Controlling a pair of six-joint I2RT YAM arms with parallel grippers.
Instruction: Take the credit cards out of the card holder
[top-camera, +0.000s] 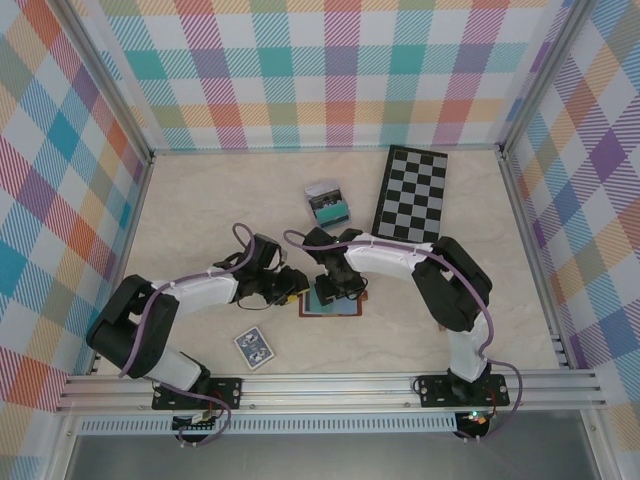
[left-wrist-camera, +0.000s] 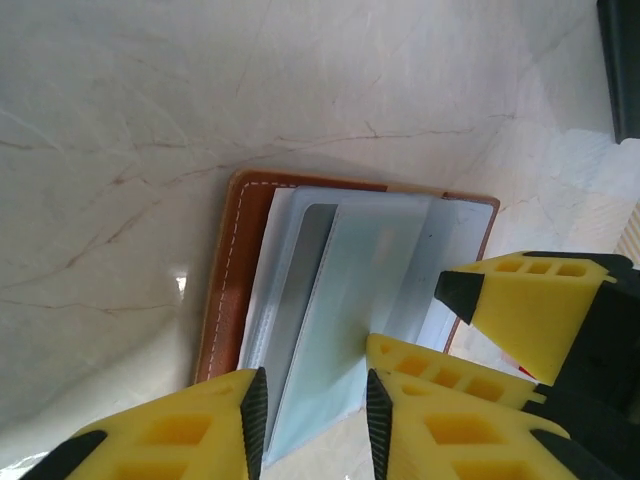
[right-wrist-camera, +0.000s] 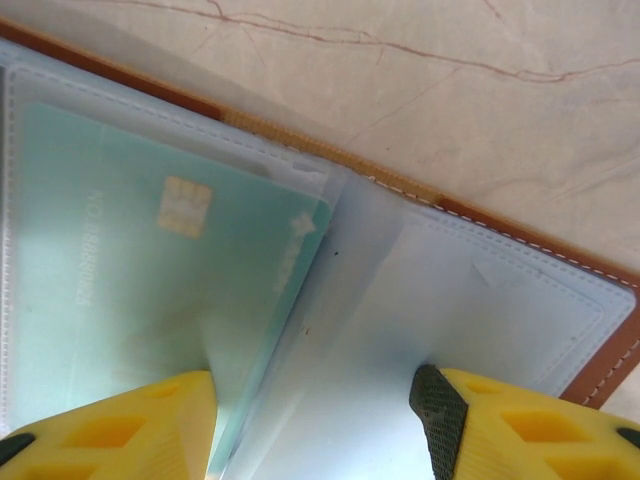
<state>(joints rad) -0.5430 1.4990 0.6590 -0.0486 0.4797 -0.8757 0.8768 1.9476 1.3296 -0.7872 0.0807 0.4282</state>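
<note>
A black-and-white checkerboard (top-camera: 412, 193) lies flat on the pale, marble-veined table (top-camera: 200, 210), towards the far right, its long sides slightly slanted so that its far end leans right. Just left of the checkerboard's near half, with a narrow strip of bare table between them, sits a small grey-and-teal box (top-camera: 328, 202), turned a little askew. Well apart from the checkerboard, towards the near left, a blue patterned deck of playing cards (top-camera: 254, 347) lies flat and tilted. Behind the checkerboard and to either side rise walls of pastel plaid (top-camera: 300, 70), edged with aluminium rails (top-camera: 340, 385).
</note>
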